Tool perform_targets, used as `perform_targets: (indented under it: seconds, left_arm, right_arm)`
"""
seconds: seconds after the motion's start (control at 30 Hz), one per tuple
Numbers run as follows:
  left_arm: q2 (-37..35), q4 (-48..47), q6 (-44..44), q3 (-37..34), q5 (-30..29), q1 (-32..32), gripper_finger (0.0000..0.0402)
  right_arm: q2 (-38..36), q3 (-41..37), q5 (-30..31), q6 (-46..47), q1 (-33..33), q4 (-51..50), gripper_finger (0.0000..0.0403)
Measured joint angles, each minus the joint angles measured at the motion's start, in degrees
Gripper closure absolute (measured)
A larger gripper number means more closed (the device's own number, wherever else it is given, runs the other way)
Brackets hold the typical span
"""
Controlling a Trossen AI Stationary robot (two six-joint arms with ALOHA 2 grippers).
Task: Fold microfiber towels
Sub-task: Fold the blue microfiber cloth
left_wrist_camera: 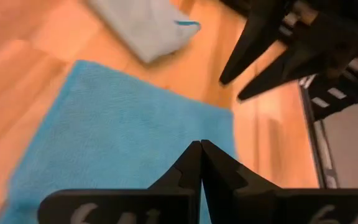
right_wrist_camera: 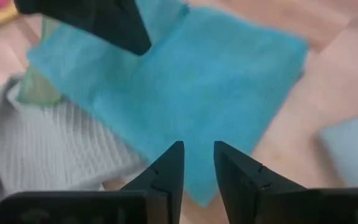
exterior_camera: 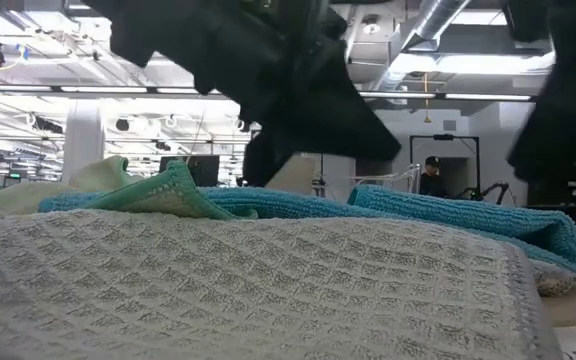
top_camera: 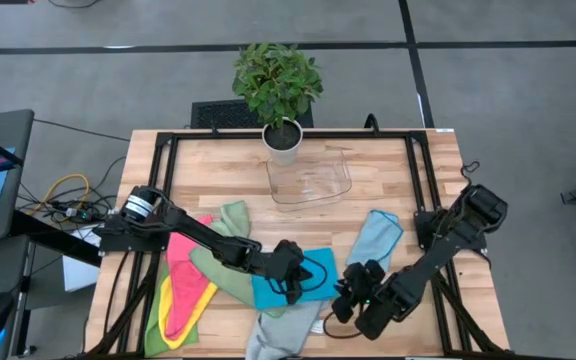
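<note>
A bright blue microfiber towel (top_camera: 273, 293) (right_wrist_camera: 216, 81) lies spread near the table's front middle, its edge resting on a green towel (top_camera: 223, 255) and a grey waffle towel (top_camera: 283, 335). My left gripper (top_camera: 298, 285) (left_wrist_camera: 201, 146) hovers shut over the blue towel with nothing between its fingers. My right gripper (top_camera: 340, 300) (right_wrist_camera: 197, 152) stands just to the right, over the towel's right edge. It is narrowly open and empty. A light blue-grey towel (top_camera: 376, 240) lies flat to the right.
Pink (top_camera: 183, 270) and yellow (top_camera: 173, 315) towels lie heaped at the front left. A clear plastic tray (top_camera: 313, 182) and a potted plant (top_camera: 280, 90) stand at the far middle. Bare wood (top_camera: 428, 215) shows at the right. The grey waffle towel (exterior_camera: 248, 280) fills the low view's foreground.
</note>
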Motion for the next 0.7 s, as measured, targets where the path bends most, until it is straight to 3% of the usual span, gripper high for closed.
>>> perform_targets:
  seconds: [0.43,0.57,0.7]
  left_arm:
    - [6.3,1.0,-4.2,0.3,6.1,-1.8,0.0401]
    - [6.3,0.5,-4.1,0.3,6.9,-1.9,0.0402]
    - [6.3,0.0,-4.5,0.3,6.9,-1.8,0.0402]
  right_arm:
    - [8.8,0.1,-7.5,0.7,0.9,6.4,0.0291]
    - [8.0,0.1,-8.2,0.7,1.5,6.0,0.0291]
    - [2.3,0.0,-6.3,0.7,2.8,1.0,0.0291]
